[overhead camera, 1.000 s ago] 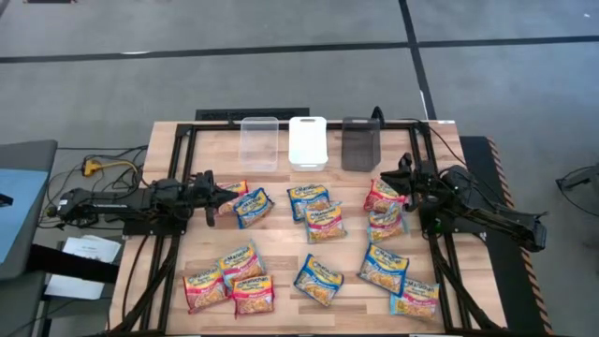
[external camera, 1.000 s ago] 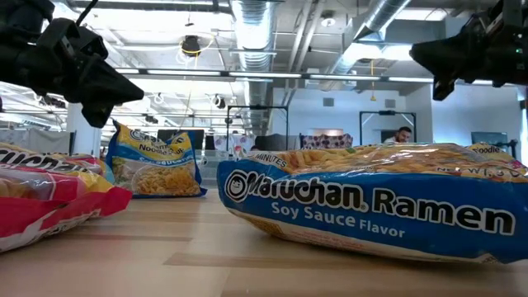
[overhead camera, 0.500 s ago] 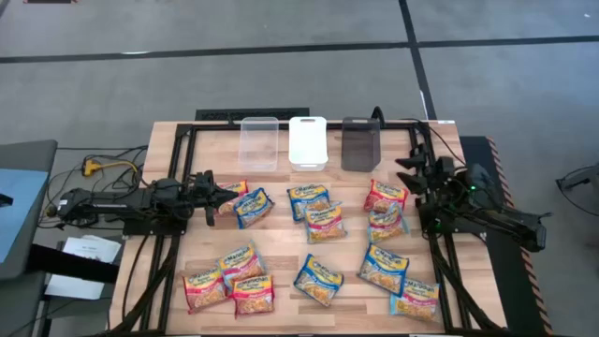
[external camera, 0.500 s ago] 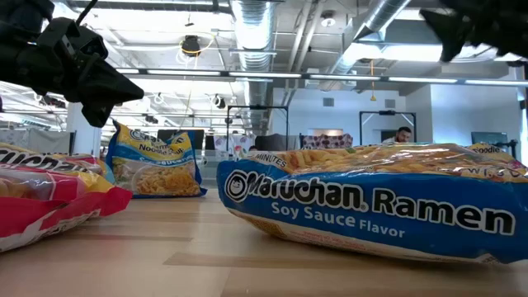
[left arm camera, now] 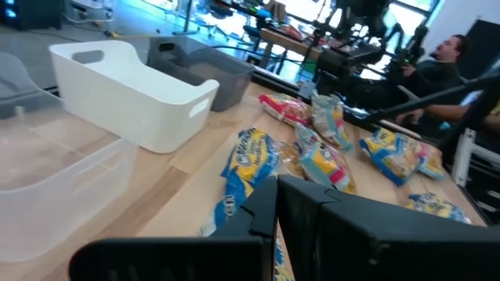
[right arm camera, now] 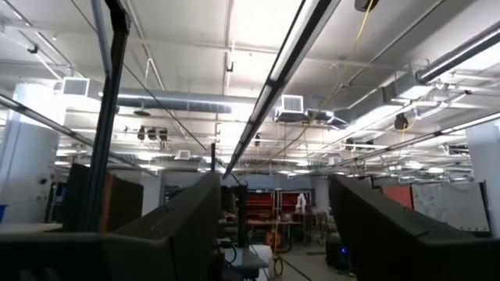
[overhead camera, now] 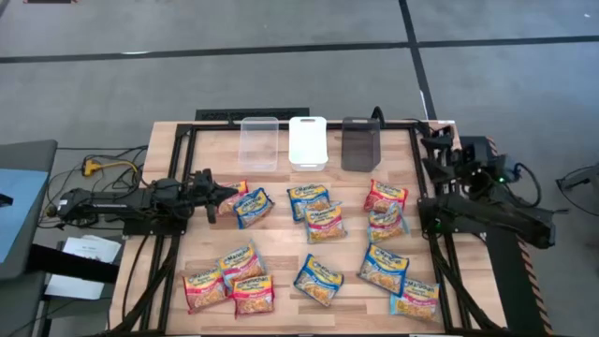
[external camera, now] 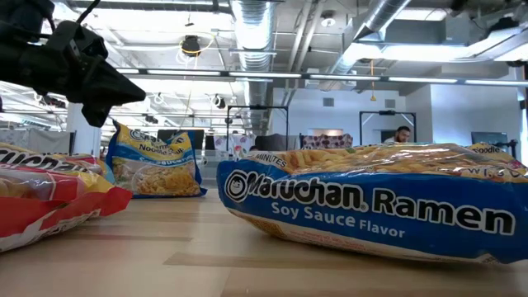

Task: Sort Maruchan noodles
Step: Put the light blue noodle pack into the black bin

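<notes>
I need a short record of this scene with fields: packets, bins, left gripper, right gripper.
packets: Maruchan noodles lie scattered on the table, none in a bin
bins: clear bin, white bin, dark grey bin in a row at the far edge
left gripper: shut, empty, beside the left packets
right gripper: open, empty, raised at the right edge

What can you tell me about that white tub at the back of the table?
The white bin is a rectangular, opaque tub that looks like smooth plastic, with rounded corners and a cut-out handle slot in its end wall, seen in the left wrist view. It stands upright at the table's far edge, in the middle of a row, between a clear bin and a dark grey bin. No packet shows inside it, and neither gripper touches it.
</notes>
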Controlling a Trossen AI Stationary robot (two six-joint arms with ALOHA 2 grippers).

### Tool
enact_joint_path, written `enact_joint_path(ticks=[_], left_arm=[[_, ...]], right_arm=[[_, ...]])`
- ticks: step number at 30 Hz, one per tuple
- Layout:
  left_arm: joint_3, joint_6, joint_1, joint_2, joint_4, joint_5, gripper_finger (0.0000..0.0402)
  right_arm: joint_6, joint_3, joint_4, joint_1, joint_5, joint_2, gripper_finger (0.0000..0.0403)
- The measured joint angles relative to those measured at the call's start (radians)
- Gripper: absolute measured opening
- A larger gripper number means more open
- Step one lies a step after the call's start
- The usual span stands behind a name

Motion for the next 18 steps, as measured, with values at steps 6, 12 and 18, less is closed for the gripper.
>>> enact_joint_path(ticks=[6,12,18], left_arm=[[0.000,0.008,0.000,0.000,0.000,0.010,0.0000],[0.000,0.009,0.000,0.000,-0.001,0.010,0.0000],[0.000,0.009,0.000,0.000,-0.007,0.010,0.0000]], right_arm=[[0.029,0.135,-0.277,0.000,0.005,0.126,0.0265],[0.086,0.246,-0.637,0.000,0.027,0.261,0.0265],[0.087,0.313,-0.758,0.000,0.026,0.363,0.0265]])
